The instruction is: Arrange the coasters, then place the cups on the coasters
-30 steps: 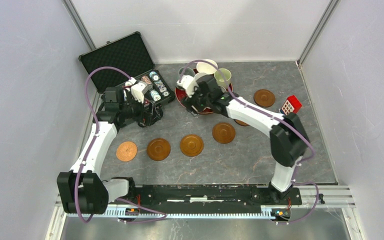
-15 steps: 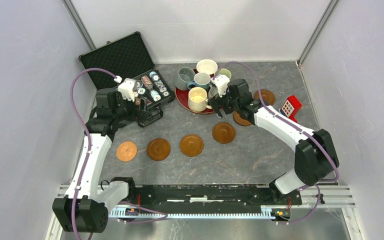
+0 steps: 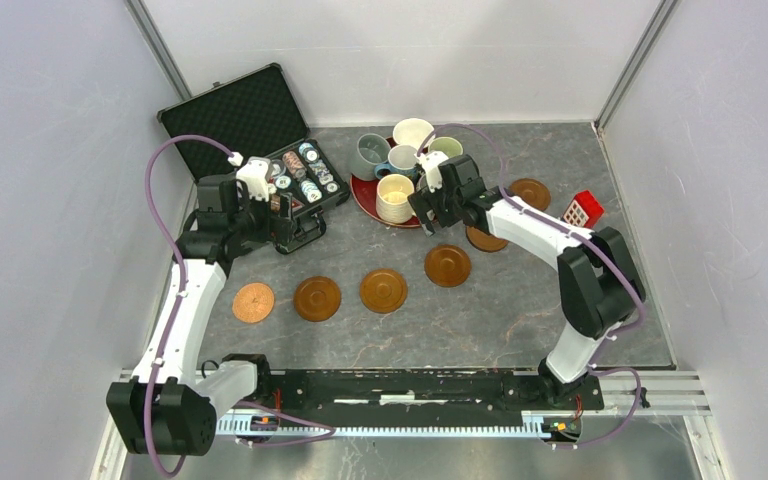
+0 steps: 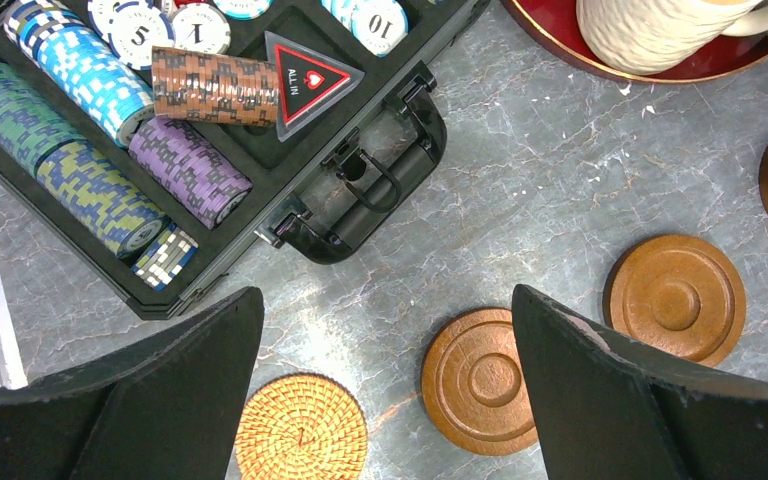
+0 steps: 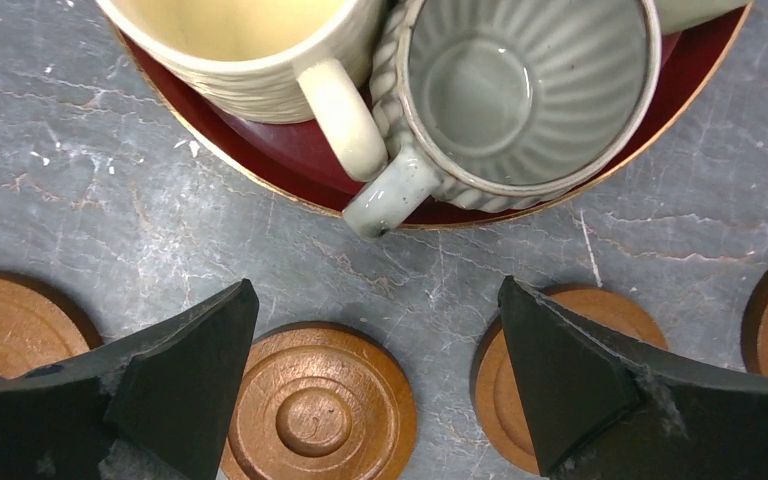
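Several coasters lie in a row on the table: a lighter woven one (image 3: 253, 302) (image 4: 301, 428), then brown wooden ones (image 3: 317, 298) (image 3: 383, 290) (image 3: 447, 265). Another (image 3: 528, 193) lies further right, and one (image 3: 485, 240) is half under my right arm. The cups stand on a red tray (image 3: 362, 195): grey (image 3: 370, 155), white (image 3: 413, 132), pale green (image 3: 447, 147), light blue (image 3: 403, 160), cream (image 3: 395, 198) and ribbed grey (image 5: 520, 90). My right gripper (image 3: 430, 215) (image 5: 375, 285) hangs open just in front of the ribbed mug's handle (image 5: 390, 195), holding nothing. My left gripper (image 3: 295, 228) (image 4: 385, 295) is open and empty above the table by the case.
An open black case of poker chips (image 3: 290, 175) (image 4: 210, 130) stands at the back left, its handle towards my left gripper. A red and white cube (image 3: 583, 209) sits at the right. Metal posts and walls close in the table's back and sides.
My right gripper has pulled away to the right from over the tray's front, uncovering the cream mug, and stands wider open. My left arm has shifted slightly left.
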You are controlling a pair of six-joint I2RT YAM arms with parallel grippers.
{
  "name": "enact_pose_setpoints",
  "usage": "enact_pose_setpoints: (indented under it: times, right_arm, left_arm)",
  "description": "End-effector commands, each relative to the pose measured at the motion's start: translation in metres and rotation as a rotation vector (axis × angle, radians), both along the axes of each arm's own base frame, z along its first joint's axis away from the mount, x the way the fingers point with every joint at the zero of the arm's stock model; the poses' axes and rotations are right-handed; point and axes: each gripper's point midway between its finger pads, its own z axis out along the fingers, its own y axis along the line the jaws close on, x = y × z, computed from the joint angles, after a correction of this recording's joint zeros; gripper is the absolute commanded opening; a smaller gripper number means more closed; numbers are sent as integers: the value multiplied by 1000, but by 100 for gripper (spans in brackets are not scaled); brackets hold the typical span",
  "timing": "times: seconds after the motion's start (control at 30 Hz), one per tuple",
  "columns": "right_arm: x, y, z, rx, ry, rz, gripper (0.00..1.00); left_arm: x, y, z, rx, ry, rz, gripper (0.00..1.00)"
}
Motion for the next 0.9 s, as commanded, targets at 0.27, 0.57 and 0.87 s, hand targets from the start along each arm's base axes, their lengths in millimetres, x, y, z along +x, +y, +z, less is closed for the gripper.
enact_pose_setpoints:
  times: [0.27,0.57,0.87]
  right_arm:
    - [51,3,0,53,-52,-128,94]
    - [45,-19,-5,48,-39,-128,81]
    - [54,-49,-5,-25,-60,-127,63]
  left_arm:
    - [6,3,18,-32,-59,53,100]
    - [5,0,17,-44,-61,38,100]
    - [5,-1,16,-43,-57,32,100]
